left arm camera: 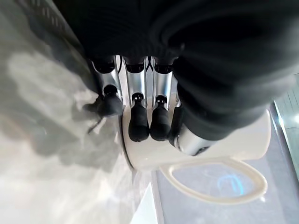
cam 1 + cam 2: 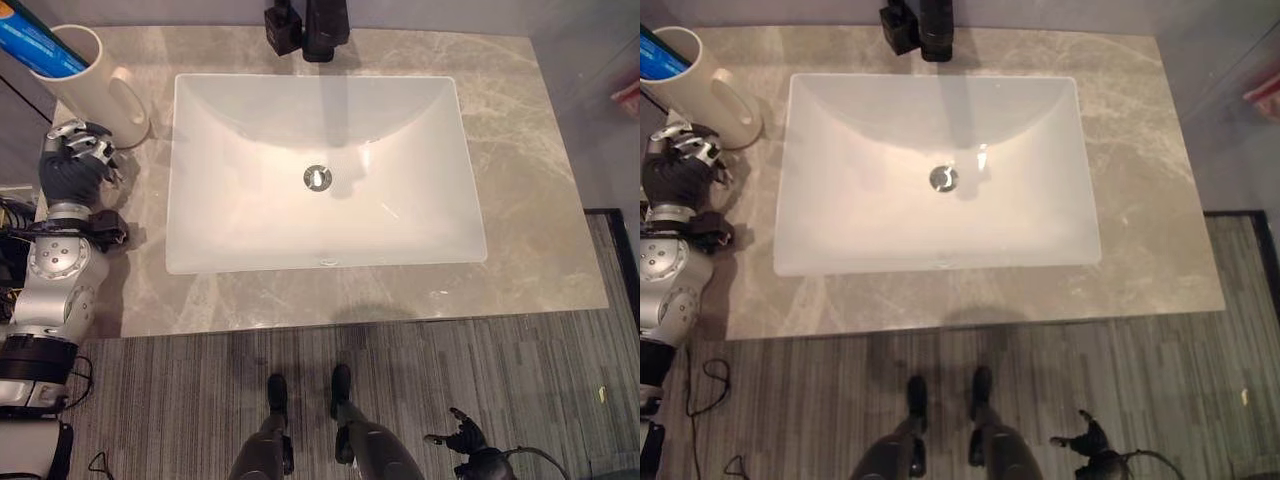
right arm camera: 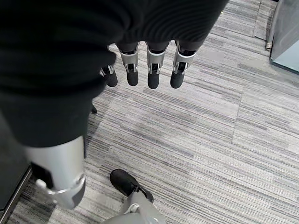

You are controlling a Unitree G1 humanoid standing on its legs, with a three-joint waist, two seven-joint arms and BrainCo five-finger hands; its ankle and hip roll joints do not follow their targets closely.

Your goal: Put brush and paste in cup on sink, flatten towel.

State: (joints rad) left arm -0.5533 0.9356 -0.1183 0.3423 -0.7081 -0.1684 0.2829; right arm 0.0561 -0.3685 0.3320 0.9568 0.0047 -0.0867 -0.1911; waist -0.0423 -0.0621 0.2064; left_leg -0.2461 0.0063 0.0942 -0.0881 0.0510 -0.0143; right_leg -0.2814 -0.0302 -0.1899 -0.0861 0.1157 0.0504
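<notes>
A cream cup (image 2: 88, 88) with a handle stands at the counter's back left corner, and a blue paste tube (image 2: 32, 42) leans inside it. My left hand (image 2: 74, 166) hovers just in front of the cup, empty. In the left wrist view its fingers (image 1: 139, 122) are curled nearly closed, their dark tips against the cup's (image 1: 229, 142) base. My right hand (image 2: 468, 440) hangs low over the floor at the lower right, fingers (image 3: 154, 70) relaxed and holding nothing.
A white rectangular sink (image 2: 174, 200) with a metal drain (image 2: 318, 177) fills the middle of the grey marble counter (image 2: 530, 150). A black faucet (image 2: 310, 25) stands behind it. Striped grey floor (image 2: 500, 370) lies in front of the counter.
</notes>
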